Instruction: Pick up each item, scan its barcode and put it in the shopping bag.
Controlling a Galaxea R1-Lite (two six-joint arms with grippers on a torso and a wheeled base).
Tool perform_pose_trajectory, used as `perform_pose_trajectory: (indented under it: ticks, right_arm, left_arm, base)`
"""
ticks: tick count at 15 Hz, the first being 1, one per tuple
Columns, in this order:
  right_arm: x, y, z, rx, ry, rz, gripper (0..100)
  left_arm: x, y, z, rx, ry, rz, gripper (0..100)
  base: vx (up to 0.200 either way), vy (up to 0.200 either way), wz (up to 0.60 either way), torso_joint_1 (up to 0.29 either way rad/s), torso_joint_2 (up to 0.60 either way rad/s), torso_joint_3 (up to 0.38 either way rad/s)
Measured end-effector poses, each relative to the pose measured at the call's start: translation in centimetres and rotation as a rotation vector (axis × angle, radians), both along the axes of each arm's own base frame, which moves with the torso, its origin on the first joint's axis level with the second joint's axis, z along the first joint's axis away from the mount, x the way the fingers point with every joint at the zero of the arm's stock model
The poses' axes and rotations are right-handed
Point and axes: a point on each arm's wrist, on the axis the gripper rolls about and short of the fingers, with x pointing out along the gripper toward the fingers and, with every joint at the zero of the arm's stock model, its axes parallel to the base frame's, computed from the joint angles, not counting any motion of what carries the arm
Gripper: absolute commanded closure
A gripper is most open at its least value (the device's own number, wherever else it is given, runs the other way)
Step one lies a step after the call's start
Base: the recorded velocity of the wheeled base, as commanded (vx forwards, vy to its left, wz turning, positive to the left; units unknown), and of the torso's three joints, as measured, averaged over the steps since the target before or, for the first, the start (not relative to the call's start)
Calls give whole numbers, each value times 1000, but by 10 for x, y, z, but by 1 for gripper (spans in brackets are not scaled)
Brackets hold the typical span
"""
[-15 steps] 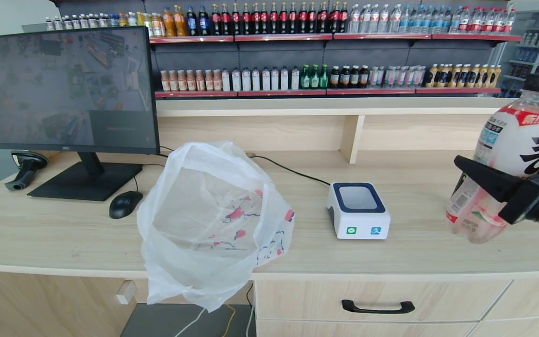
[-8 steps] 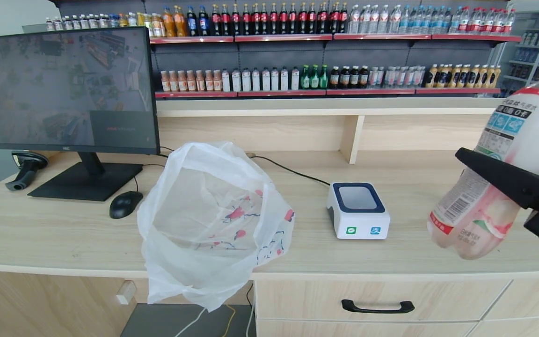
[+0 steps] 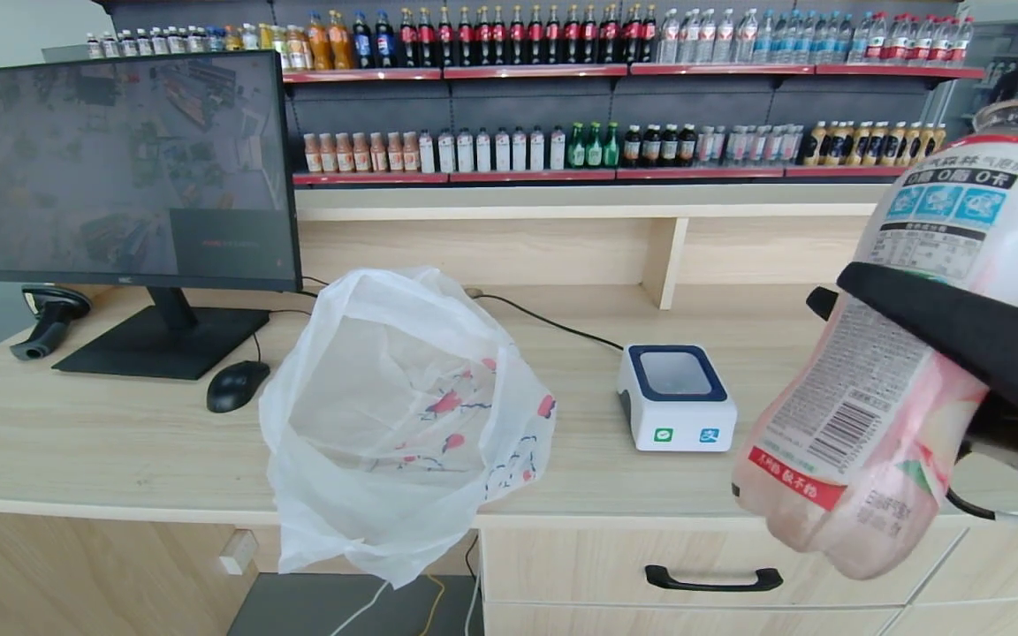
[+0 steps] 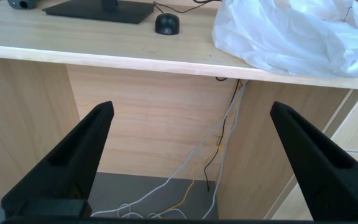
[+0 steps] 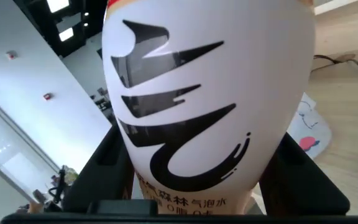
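The right gripper (image 3: 845, 305), clamped around the bottle (image 3: 880, 397), is swinging it leftward toward the scanner (image 3: 675, 397) and tilting it further. The bottle is hanging in the air right of the scanner, barcode showing. The left gripper (image 4: 191, 155) is gaping open.

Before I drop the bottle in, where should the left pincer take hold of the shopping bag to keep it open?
Pinch the rim of the shopping bag on its left side, toward the mouse, from the robot's left above the counter. Its mouth gapes up and toward the robot, so that edge stands free. The left pincer is open but only level with the counter top, so it should rise first.
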Motion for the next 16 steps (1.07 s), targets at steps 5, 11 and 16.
perform_pose_trajectory:
  ticks: [5, 11, 16]
  right_arm:
    - [-1, 9, 2, 123, 92, 121, 100]
    - [17, 26, -14, 220, 81, 157, 100]
    - [25, 34, -24, 240, 140, 174, 100]
  left_arm:
    - [0, 0, 0, 0, 0, 0, 0]
    - [0, 0, 0, 0, 0, 0, 0]
    - [0, 0, 0, 0, 0, 0, 0]
  base:
    - [0, 0, 0, 0, 0, 0]
    - [0, 0, 0, 0, 0, 0]
    - [0, 0, 0, 0, 0, 0]
